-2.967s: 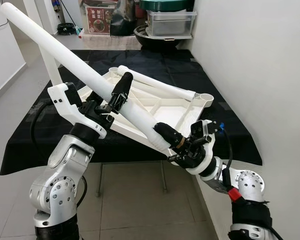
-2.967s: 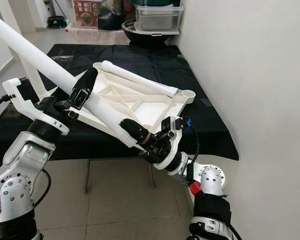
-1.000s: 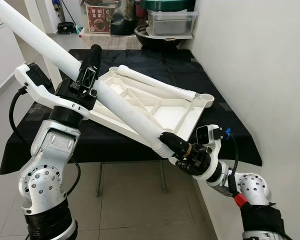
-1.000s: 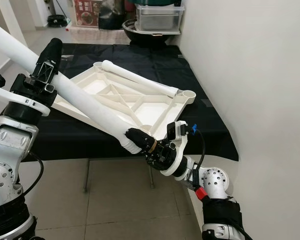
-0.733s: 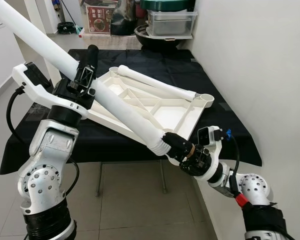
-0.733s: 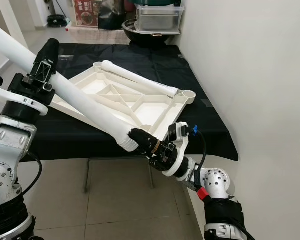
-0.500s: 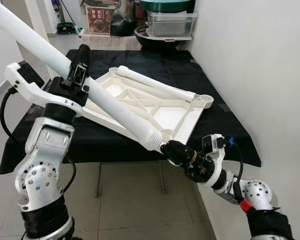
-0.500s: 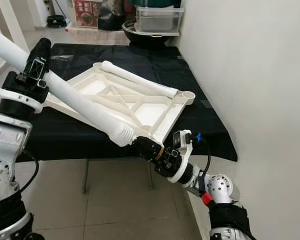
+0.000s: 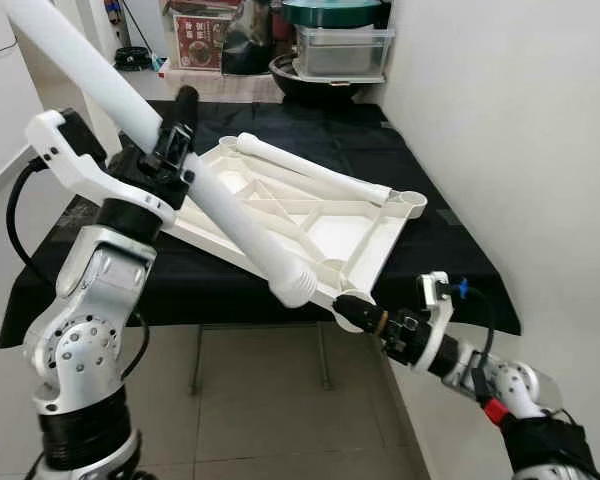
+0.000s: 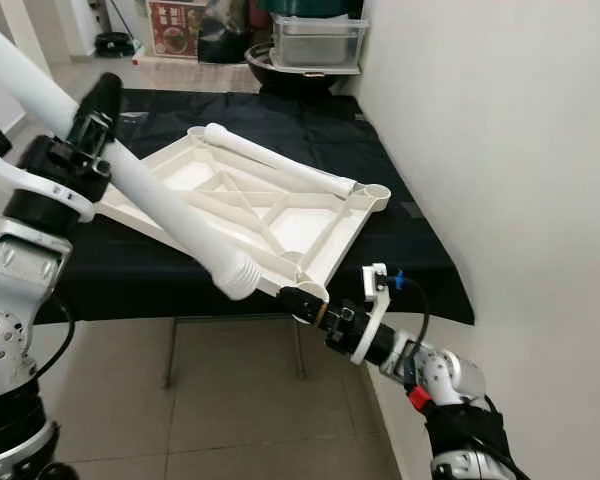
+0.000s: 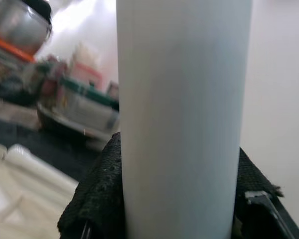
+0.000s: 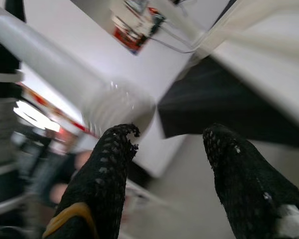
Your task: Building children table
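A long white table leg point(image 9: 235, 215) slants from the upper left down to its ribbed end point(image 10: 234, 278) just off the table's front edge. My left gripper point(image 9: 176, 138) is shut on the leg about midway along; in the left wrist view the tube point(image 11: 182, 124) fills the space between the black fingers point(image 11: 97, 199). The white upside-down tabletop point(image 9: 365, 235) lies on the black-clothed table point(image 9: 450, 260), with a second leg point(image 9: 310, 172) lying across it. My right gripper point(image 9: 348, 311) stands open just below the tabletop's near corner, holding nothing; its fingertips point(image 12: 117, 144) are apart, a little short of the ribbed end point(image 12: 114, 107).
A white wall point(image 9: 520, 120) runs close along the right. Behind the table stand a clear plastic box point(image 9: 342, 48), a dark bowl point(image 9: 310, 78) and a printed carton point(image 9: 200, 40). A white post point(image 9: 98, 125) rises at the table's left. Tiled floor point(image 9: 270, 400) lies below.
My right gripper has let go of the leg's ribbed end and drawn back down and to the right, now open. The left gripper keeps hold of the leg.
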`<state>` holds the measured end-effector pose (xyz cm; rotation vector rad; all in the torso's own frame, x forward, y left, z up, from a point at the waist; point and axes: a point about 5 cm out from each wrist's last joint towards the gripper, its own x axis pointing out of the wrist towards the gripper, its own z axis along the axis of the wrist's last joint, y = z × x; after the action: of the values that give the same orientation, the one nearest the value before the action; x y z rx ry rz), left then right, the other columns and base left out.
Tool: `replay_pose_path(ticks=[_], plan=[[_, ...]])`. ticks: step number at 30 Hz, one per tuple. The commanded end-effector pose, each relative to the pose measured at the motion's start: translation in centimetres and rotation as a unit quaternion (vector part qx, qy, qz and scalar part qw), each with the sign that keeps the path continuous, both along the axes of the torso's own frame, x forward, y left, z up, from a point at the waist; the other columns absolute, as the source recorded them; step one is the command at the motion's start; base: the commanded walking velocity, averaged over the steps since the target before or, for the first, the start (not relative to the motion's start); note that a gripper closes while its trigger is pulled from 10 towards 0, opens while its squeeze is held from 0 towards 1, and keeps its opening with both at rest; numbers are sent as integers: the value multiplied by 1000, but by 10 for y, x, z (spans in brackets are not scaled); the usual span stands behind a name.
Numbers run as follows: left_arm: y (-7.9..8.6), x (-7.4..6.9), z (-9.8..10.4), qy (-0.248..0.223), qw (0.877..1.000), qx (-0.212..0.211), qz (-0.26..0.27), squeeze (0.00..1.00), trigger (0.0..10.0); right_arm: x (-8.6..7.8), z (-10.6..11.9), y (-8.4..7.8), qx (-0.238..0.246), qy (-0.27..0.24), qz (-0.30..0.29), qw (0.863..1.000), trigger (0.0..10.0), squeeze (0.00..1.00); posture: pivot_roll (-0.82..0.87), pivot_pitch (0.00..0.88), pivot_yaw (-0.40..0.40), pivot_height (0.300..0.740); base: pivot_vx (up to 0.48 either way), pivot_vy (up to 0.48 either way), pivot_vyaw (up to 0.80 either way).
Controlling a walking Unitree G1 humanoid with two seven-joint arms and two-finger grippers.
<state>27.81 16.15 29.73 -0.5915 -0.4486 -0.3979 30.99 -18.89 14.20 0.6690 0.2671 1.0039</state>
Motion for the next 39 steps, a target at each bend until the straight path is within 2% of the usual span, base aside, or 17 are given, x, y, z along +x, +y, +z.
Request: replay_pose_path(ticks=[1,3,4,7,8,9,10,11,12,15,16,18,20,24,26,32,39], plan=[[-5,0,-2,4,999,33,-26,0,8706,6,15,-2,-25,-43,-8,999,10000,0,107,15,-54,740,0,0,0],[-6,0,-3,7,998,43,-37,0,8706,8,20,-2,-31,-60,-9,998,10000,0,107,15,-54,740,0,0,0],[-8,0,-5,10,997,56,-51,0,10000,10,28,0,-41,-78,-14,996,10000,0,107,17,-56,740,0,0,0],[-9,1,-8,9,993,95,-63,0,10000,19,39,7,-78,-110,-47,990,10000,0,103,22,-52,740,0,0,0],[-8,4,-12,5,988,144,-48,0,10000,34,45,17,-134,-134,-116,975,10000,0,102,23,-50,740,0,0,0],[-7,6,-14,4,986,160,-38,0,10000,39,46,20,-156,-139,-147,967,10000,0,101,24,-50,740,0,0,0],[-7,6,-14,4,986,160,-38,0,10000,39,46,20,-156,-139,-147,967,10000,0,101,24,-50,740,0,0,0],[-6,7,-15,3,986,166,-31,0,10000,42,46,21,-166,-139,-164,962,10000,0,101,24,-50,740,0,0,0],[-6,8,-16,6,985,168,-24,0,10000,45,48,26,-183,-162,-198,949,10000,0,96,25,-47,740,0,0,0],[-7,9,-17,9,986,167,-22,0,10000,47,49,29,-190,-179,-217,941,10000,0,97,25,-47,740,0,0,0],[-7,10,-18,10,986,165,-12,0,10000,46,50,34,-197,-198,-234,931,10000,0,100,27,-50,740,0,0,0],[-8,10,-22,17,986,163,-3,0,10000,44,50,42,-196,-208,-247,926,10000,0,103,29,-53,740,0,0,-400],[-8,10,-27,25,987,158,10,0,10000,39,51,52,-189,-217,-258,922,10000,0,103,31,-52,740,0,0,-800],[-7,10,-32,30,986,162,21,0,10000,37,54,56,-188,-231,-279,913,10000,0,102,29,-52,740,0,0,-800],[-7,9,-34,34,986,163,19,0,10000,37,56,57,-168,-224,-276,920,10000,0,102,29,-52,740,0,0,-800],[-7,10,-37,33,985,169,15,0,10000,40,60,55,-170,-238,-296,909,10000,0,99,9,-48,740,0,0,-800],[-7,11,-29,18,985,170,15,0,10000,39,61,59,-152,-233,-293,915,10000,0,105,0,-46,740,-34,94,-800]])
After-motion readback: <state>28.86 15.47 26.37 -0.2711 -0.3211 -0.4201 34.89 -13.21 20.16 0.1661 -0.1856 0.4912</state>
